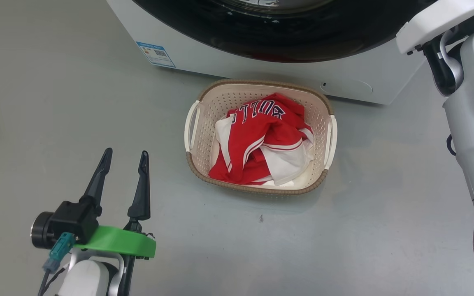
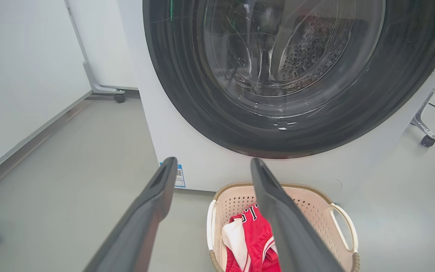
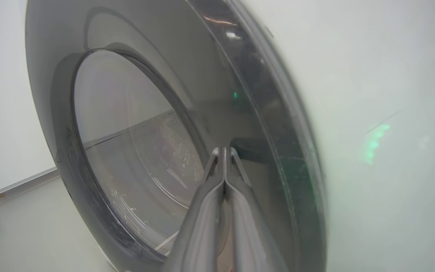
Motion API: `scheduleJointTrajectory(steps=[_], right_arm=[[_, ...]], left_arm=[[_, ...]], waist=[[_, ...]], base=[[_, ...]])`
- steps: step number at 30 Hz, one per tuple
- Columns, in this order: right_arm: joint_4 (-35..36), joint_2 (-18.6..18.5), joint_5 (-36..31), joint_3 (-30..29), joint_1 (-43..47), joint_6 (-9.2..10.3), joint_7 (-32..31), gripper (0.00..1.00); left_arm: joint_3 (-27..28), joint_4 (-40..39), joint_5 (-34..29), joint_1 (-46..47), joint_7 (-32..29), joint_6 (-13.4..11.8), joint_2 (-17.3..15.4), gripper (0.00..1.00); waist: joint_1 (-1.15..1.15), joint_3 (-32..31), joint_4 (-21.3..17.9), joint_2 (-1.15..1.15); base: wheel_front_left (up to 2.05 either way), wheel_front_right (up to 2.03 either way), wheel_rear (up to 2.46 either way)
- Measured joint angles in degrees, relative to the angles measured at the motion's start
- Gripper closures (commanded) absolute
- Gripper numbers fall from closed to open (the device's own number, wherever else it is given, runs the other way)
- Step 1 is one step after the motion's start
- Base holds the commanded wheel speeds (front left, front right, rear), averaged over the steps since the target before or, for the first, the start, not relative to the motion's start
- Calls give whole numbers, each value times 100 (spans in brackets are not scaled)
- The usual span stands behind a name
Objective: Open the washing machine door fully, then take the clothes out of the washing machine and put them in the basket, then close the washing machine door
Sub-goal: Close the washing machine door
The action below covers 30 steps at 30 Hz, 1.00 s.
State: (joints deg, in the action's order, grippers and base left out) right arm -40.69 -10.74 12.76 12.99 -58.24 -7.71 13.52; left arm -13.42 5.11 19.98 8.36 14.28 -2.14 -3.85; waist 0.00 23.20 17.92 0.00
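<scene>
Red clothes in cream basket, door closed

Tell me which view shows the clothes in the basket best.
The head view: the red clothes lie in full sight from above inside the basket. The left wrist view catches part of them, partly behind the left hand. The right wrist view faces the washer door.

Bright even light, soft shadows; right wrist view blurred.

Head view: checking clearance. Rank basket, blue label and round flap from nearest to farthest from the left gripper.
1. Basket, right of the left gripper.
2. Blue label, ahead on the washing machine, left corner.
3. Round flap, machine's far right.
</scene>
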Motion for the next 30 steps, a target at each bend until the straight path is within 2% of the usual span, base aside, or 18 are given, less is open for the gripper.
scheduleJointTrajectory(steps=[19, 28, 29, 30], right_arm=[[-342, 187, 137, 74, -43, -11, 88, 100], [-31, 375, 235, 160, 566, 23, 92, 100], [43, 388, 237, 167, 632, 23, 92, 91], [126, 399, 242, 168, 703, 23, 92, 66]], left_arm=[[154, 24, -144, 109, 1, 49, 78, 0], [288, 34, -194, 108, 1, 51, 73, 0], [302, 34, -196, 107, 1, 51, 73, 0], [314, 35, -200, 107, 1, 51, 70, 0]], waist=[[0, -75, -104, 0], [0, -253, -346, 0], [0, -274, -380, 0], [0, -295, -417, 0]], base=[[0, 0, 0], [0, 0, 0], [0, 0, 0], [0, 0, 0]])
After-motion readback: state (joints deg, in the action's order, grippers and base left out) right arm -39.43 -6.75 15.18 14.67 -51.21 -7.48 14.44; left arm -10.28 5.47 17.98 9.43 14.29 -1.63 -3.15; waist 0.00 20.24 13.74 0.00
